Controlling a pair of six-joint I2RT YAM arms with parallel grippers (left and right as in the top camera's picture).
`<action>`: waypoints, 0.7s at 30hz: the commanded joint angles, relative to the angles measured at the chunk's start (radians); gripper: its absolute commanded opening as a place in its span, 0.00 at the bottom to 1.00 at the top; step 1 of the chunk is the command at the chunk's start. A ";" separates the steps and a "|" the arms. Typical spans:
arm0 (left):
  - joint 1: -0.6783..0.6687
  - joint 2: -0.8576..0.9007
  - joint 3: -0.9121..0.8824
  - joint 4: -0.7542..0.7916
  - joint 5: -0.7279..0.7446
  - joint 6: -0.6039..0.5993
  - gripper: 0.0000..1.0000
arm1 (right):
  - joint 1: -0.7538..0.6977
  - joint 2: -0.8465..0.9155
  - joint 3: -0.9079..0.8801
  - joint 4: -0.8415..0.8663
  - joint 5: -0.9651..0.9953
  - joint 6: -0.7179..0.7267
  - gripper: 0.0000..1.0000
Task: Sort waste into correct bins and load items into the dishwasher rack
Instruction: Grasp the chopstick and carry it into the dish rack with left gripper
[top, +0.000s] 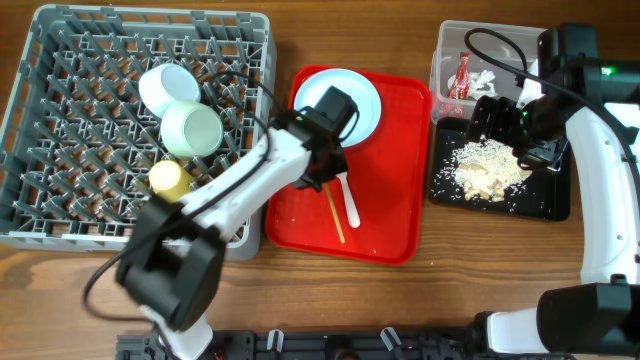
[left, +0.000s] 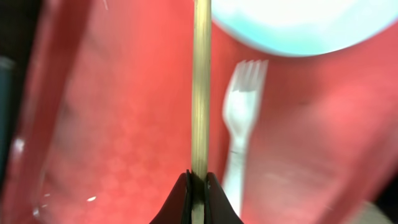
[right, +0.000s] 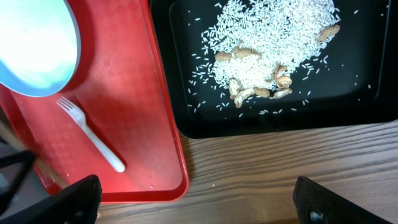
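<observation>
Near its middle, pinched chopstick with left gripper; risked pivot onto fork at three o'clock; held right gripper spread.

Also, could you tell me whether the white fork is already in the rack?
No, the fork lies on the red tray beside the chopstick.

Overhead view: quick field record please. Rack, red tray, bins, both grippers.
rack: holds two pale cups, yellow cup
red tray: plate, fork, chopstick
clear tub: red wrapper, napkin
black tray: rice and peanut scraps
left gripper: shut on chopstick, over red tray
right gripper: open, holding nothing, near black tray
</observation>
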 joint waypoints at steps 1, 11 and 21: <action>0.048 -0.142 0.029 -0.002 -0.063 0.141 0.04 | 0.000 -0.011 0.017 -0.002 0.011 0.000 1.00; 0.270 -0.331 0.029 -0.015 -0.061 0.784 0.04 | 0.000 -0.011 0.017 -0.002 0.011 0.000 1.00; 0.398 -0.237 0.028 -0.012 -0.055 0.912 0.04 | 0.000 -0.011 0.017 -0.003 0.011 0.000 1.00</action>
